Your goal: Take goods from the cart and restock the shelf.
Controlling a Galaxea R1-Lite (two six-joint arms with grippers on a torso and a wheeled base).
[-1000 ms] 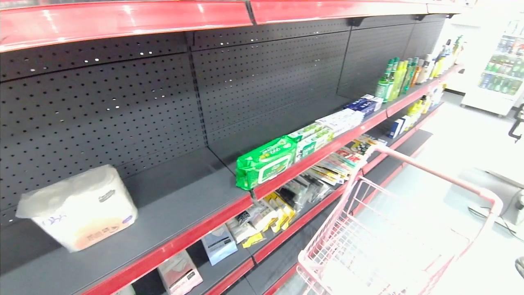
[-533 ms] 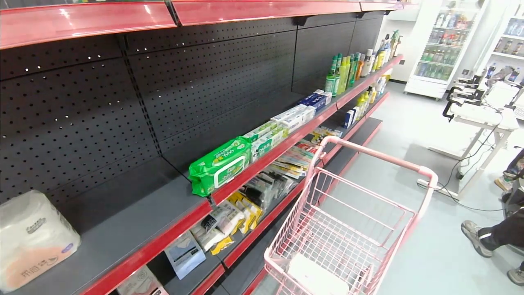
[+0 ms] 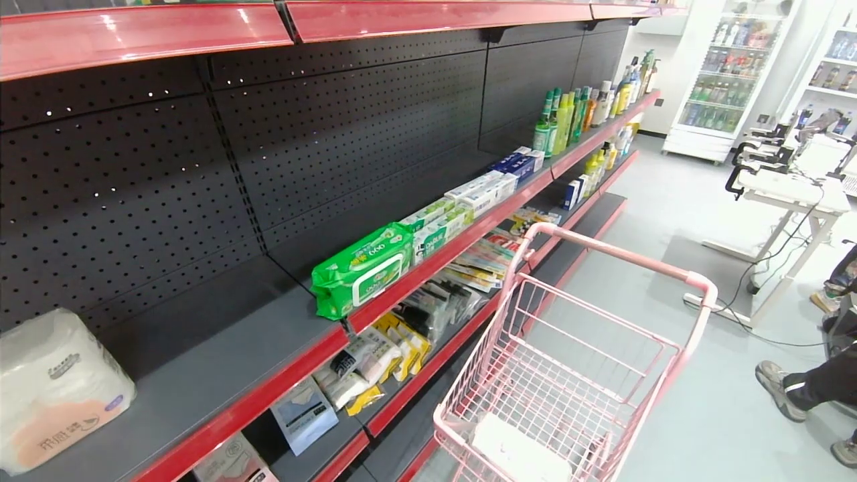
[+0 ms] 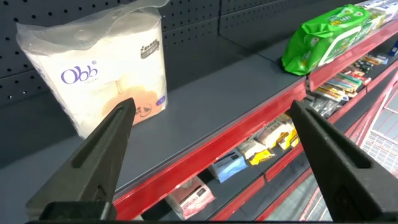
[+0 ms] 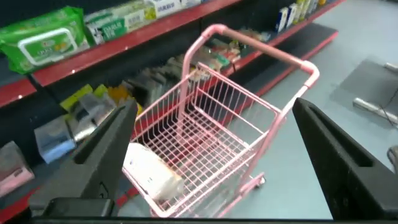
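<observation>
Right gripper (image 5: 214, 109) hangs above the pink cart (image 5: 261, 46) with its two fingers spread wide and nothing between them, and its wrist view looks at a slant into the wire basket. The one item there, a white wrapped pack (image 5: 152, 173), lies flat on the basket floor at the end away from the handle; in the head view the white wrapped pack (image 3: 519, 455) sits at the bottom edge, right of centre, with the cart (image 3: 622, 258) handle higher and further right. Its long axis seems to run across the basket's width rather than along it, so the fingers would probably need to close over the short sides. The left gripper (image 4: 211, 104), also spread and empty, faces the shelf (image 4: 205, 106), with a toilet paper pack (image 4: 106, 68) standing close ahead of it and a green wet wipes pack (image 4: 323, 37) further along the same board. By my judgement the right arm is the nearer one to the goods, and the move turns on a descent into the basket. The bare shelf (image 3: 221, 348) between the toilet paper pack (image 3: 57, 395) at lower left and the green wet wipes pack (image 3: 361, 271) near centre looks the likely spot.
</observation>
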